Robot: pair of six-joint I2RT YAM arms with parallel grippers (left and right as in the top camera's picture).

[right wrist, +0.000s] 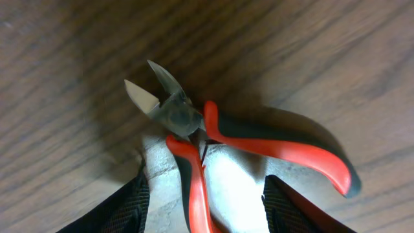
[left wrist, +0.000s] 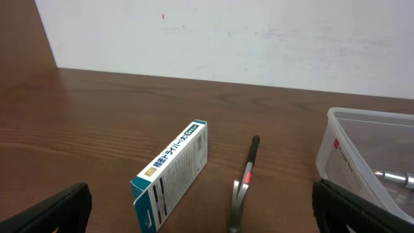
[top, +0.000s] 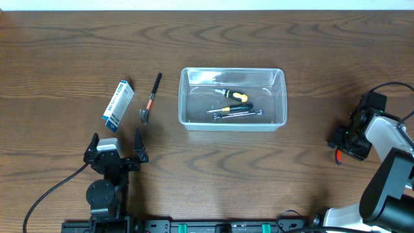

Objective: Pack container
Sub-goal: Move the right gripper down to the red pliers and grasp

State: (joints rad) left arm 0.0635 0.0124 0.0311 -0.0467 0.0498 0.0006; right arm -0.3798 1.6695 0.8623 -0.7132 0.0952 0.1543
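Straddling the cutters, well right of the container

Overhead: the clear container (top: 279,97) sits mid-table (top: 65,45), long side across the view. Inside lie a yellow-and-black screwdriver (top: 236,96) and a wrench (top: 246,114), with another small tool just beside them. To its left, apart from it, a hammer (top: 150,98) lies with its head toward the near edge. Further left is a blue-and-white box (top: 118,105), set at a slant. The left gripper (top: 116,139) hovers near the box and hammer, on their near side, with its fingers spread wide and holding nothing. The right gripper (top: 341,144) is at the far right, well apart from the container. A red tip of the cutters (top: 337,156) peeks out beneath it.

Left wrist: the box (left wrist: 173,173) lies on its side and the hammer (left wrist: 249,171) just right of it, not touching. The container's corner (left wrist: 343,149) shows at the right edge, a metal tool visible through the wall. The left gripper (left wrist: 200,194) is released, and its fingertips (left wrist: 58,210) frame the box and hammer.

Right wrist: the cutters (right wrist: 174,113) lie flat on the table, blades parted and pointing away. The right gripper (right wrist: 207,191) stands over them unclenched. One red handle runs between its fingers (right wrist: 129,207), wood showing on either side. The other handle splays off to the right.
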